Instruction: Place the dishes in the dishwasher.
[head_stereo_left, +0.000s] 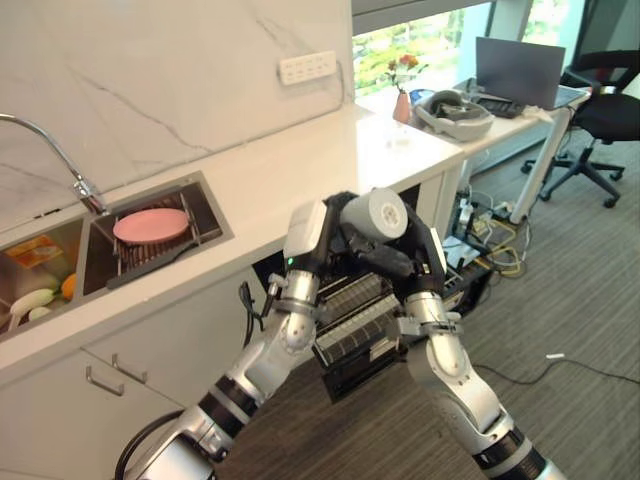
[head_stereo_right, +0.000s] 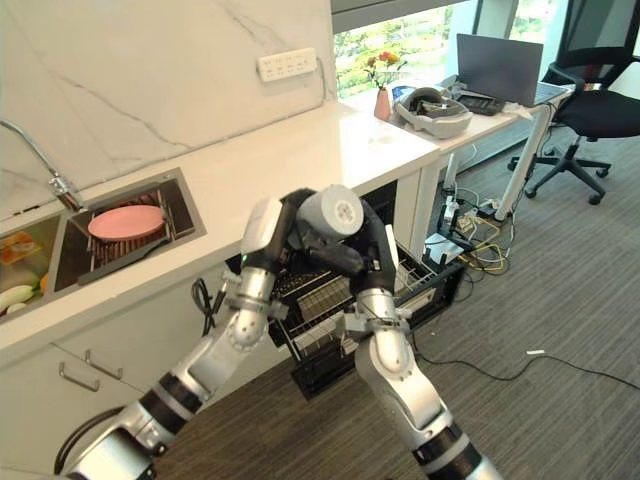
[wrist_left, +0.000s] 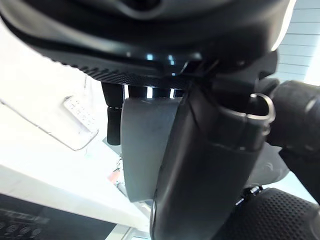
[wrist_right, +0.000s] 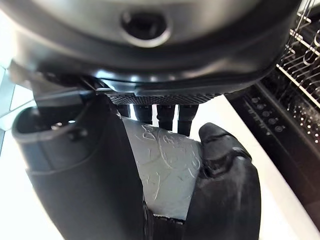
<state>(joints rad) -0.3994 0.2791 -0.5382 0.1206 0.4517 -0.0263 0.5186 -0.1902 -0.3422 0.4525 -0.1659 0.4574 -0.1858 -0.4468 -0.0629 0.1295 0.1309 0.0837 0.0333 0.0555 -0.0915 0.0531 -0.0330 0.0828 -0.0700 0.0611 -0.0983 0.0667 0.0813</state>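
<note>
Grey bowl (head_stereo_left: 375, 213) clasped by left hand (head_stereo_left: 318, 232) and right hand (head_stereo_left: 395, 258), fingers curled round it, rack (head_stereo_left: 355, 318) directly below.

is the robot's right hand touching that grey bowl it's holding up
Touching. In the right wrist view the right hand has its fingers and thumb pressed against the grey bowl, with no gap.

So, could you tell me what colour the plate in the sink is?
Pink; the plate shows best in the left eye view.
</note>
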